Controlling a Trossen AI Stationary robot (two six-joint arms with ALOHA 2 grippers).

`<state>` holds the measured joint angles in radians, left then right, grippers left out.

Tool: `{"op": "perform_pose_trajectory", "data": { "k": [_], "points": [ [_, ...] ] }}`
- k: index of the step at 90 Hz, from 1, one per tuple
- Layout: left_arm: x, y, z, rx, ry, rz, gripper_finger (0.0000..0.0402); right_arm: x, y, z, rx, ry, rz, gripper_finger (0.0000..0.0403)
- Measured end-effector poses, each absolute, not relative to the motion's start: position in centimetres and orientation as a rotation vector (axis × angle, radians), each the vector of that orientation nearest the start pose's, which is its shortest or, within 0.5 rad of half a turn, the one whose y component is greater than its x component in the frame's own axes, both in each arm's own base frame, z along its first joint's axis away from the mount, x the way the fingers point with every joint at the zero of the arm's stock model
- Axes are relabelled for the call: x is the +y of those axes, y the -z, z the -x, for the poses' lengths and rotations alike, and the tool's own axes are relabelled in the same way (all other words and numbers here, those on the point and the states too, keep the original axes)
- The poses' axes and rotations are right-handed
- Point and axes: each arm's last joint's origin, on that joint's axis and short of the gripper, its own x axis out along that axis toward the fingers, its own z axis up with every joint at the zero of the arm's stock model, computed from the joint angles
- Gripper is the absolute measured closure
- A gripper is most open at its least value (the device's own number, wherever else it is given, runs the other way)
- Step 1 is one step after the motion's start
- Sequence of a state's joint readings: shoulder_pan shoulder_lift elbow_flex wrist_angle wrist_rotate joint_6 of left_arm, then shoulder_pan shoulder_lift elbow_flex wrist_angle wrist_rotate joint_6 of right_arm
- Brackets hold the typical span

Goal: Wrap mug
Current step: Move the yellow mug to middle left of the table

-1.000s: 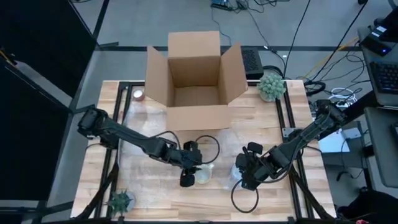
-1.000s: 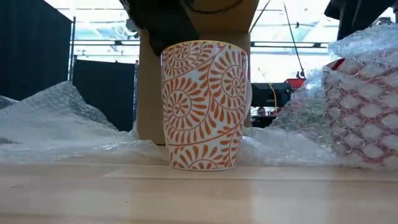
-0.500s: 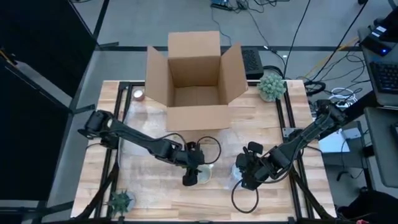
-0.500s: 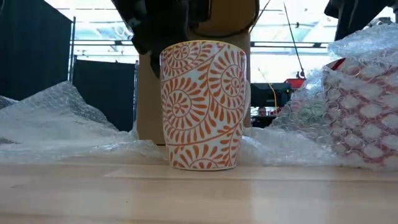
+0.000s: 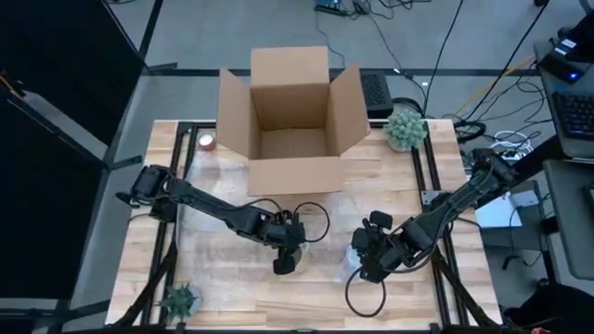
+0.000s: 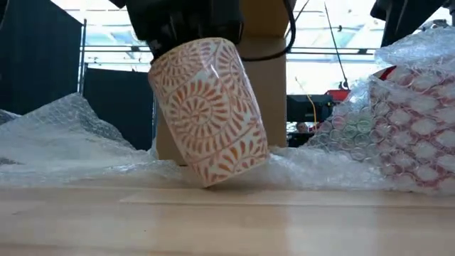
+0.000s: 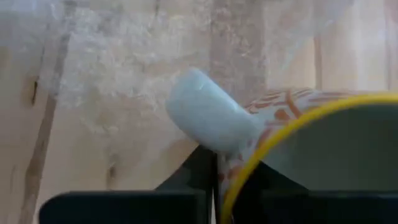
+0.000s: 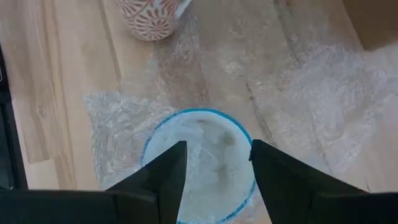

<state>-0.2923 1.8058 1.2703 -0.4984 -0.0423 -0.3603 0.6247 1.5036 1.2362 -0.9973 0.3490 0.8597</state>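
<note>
The white mug with orange leaf scrolls [image 6: 206, 114] is held tilted over the bare wood near the table's middle front. My left gripper [image 5: 285, 260] is shut on the mug from above. The left wrist view shows the mug's yellow rim [image 7: 292, 127] and its pale handle [image 7: 208, 115]. My right gripper [image 8: 214, 171] stands open to the mug's right, its fingers over a blue-rimmed vessel [image 8: 199, 155] that sits in bubble wrap. I see no touch there. My left gripper holds the mug by its rim [image 7: 225, 186], next to the handle, with one finger inside the mug and one outside. The fingers come from above, pointing down. The mug leans with its top toward the table's left, and its lower left edge is lowest, at the bare wood.
An open cardboard box [image 5: 292, 121] stands at the table's far middle. A bubble-wrapped red-patterned bundle [image 6: 412, 121] rises to the mug's right. Small plants stand at the far right [image 5: 405, 128] and the near left [image 5: 179, 299] corners. A small round object [image 5: 206, 141] lies far left.
The mug stood upright a second ago. My left gripper, above its rim, has tipped it with the top toward the table's left, so the right side of its base has lifted while the left edge stays low, at the bare wood.
</note>
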Motion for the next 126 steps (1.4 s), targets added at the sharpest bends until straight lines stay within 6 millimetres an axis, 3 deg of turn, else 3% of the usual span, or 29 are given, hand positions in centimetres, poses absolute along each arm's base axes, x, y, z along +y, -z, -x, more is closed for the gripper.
{"op": "perform_pose_trajectory", "data": {
  "k": [12, 33, 62, 75, 90, 111, 126],
  "points": [
    [-11.4, -24.1, -33.7, 1.112, 0.048, 0.118, 0.0397, 15.7, -26.9, -23.5, 1.104, 0.249, -0.173, 0.0236],
    [-11.6, -26.1, -28.1, 1.315, -0.088, 0.051, 0.0399, 15.7, -26.9, -23.4, 1.109, 0.258, -0.179, 0.0236],
    [-10.9, -20.6, -21.0, 1.511, -0.249, 0.062, 0.0401, 15.7, -26.9, -23.3, 1.098, 0.268, -0.161, 0.0236],
    [-10.7, -19.1, -20.3, 1.515, -0.282, 0.131, 0.0389, 15.7, -27.0, -23.3, 1.097, 0.269, -0.16, 0.0236],
    [-10.8, -19.0, -20.6, 1.51, -0.257, 0.137, 0.0335, 15.7, -26.9, -23.3, 1.099, 0.269, -0.159, 0.0236],
    [-11.0, -22.8, -20.8, 1.451, -0.198, 0.246, 0.0242, 15.7, -26.9, -23.3, 1.105, 0.272, -0.154, 0.0236],
    [-10.7, -26.7, -20.9, 1.31, -0.204, 0.258, 0.0218, 15.7, -26.9, -23.2, 1.114, 0.271, -0.153, 0.0236]
  ]
}}
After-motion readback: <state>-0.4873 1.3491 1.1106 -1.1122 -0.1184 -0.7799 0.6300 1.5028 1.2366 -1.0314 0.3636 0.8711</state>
